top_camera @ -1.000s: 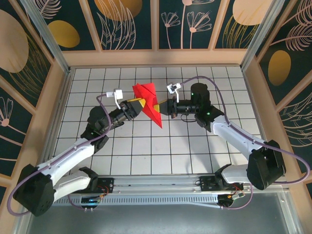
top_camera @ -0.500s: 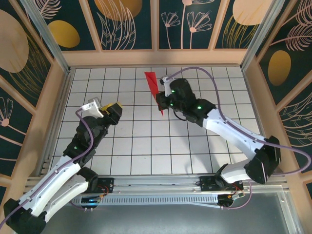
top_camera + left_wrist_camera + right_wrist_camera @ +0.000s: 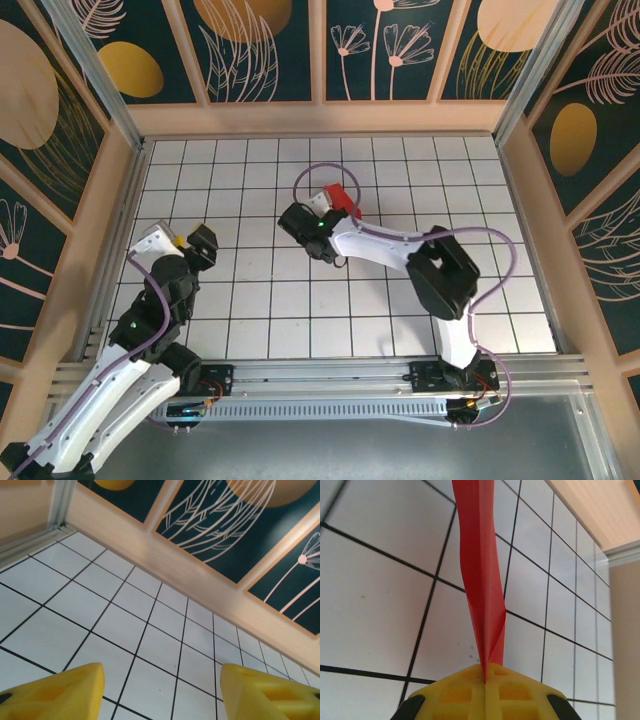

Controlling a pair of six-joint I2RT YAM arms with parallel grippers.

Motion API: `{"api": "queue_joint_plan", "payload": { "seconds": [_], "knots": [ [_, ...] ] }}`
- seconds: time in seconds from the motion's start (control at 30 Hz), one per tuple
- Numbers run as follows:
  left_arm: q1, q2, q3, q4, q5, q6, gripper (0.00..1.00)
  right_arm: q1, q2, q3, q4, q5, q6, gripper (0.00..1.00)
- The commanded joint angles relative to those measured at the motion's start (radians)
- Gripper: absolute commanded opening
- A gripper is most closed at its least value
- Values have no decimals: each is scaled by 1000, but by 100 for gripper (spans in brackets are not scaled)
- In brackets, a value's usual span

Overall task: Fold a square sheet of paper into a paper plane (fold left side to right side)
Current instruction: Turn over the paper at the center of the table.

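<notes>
1. Right hand (image 3: 485, 676): closed, yellow fingers (image 3: 460, 692) pressed together, nipping one end of the paper plane (image 3: 477, 570).
2. Left hand (image 3: 162, 682): open, two yellow fingers (image 3: 60, 692) standing well apart with bare tiles between them; nothing held.
3. Change, left arm: a second ago its hand met the right hand at the middle of the worktop (image 3: 300, 300), with the red paper between them. It has since drawn back to the left side, with its fingers spread wider.
4. Change, right arm: its hand has turned and come lower near the centre, carrying the paper with it. The broad red shape seen earlier now appears overhead as a small red patch (image 3: 345, 200) just behind the wrist, over the far-middle tiles.
5. Paper plane, axis: in the right wrist view it is seen edge-on as a slim strip. Its long axis runs in line with the hand, straight away from the fingertips and out of the top of the picture.
6. Paper plane, detail: the layers part in a narrow V at the grip. Far tip is out of view; contact with the worktop cannot be told.
</notes>
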Motion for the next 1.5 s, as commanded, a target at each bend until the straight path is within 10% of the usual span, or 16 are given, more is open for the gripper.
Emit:
{"api": "queue_joint_plan", "payload": {
  "seconds": [0.0, 0.47, 1.0, 1.47],
  "knots": [
    [-5, -20, 10, -42, -49, -7, 61, 20, 88, 46, -92, 149, 89, 0],
    [-5, 150, 34, 27, 66, 20, 61, 46, 243, 49, -42, 12, 156, 0],
    [-5, 202, 39, 69, 146, 17, 61, 31, 66, -14, 92, -217, 127, 83],
    [-5, 411, 18, 238, 363, -76, 66, -115, -321, -265, 342, -525, 150, 99]
  ]
}}
